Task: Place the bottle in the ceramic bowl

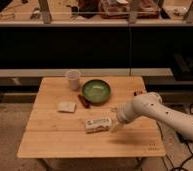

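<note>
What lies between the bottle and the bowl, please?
In the camera view, only bare table lies between the bottle and bowl; a dark red object sits just left of that stretch. The gripper is at the bottle's right end.
</note>
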`<action>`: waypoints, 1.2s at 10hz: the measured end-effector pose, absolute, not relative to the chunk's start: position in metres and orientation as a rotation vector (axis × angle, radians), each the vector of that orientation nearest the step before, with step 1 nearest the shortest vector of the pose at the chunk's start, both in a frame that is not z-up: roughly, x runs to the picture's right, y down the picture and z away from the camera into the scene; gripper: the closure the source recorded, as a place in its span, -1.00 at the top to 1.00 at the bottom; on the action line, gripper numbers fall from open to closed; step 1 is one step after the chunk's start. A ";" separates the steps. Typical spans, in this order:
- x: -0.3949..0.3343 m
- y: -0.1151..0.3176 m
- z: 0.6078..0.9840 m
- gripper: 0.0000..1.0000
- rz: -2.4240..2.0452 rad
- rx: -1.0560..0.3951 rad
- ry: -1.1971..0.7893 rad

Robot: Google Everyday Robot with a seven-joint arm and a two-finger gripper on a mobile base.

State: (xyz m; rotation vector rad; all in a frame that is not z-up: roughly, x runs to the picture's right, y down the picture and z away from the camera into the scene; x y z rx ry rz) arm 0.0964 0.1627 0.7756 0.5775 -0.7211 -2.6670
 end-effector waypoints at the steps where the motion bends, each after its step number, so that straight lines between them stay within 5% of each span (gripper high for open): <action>1: 0.096 0.163 0.776 0.38 -2.667 0.577 -0.721; 12: 0.068 0.180 0.796 0.38 -2.707 0.511 -0.739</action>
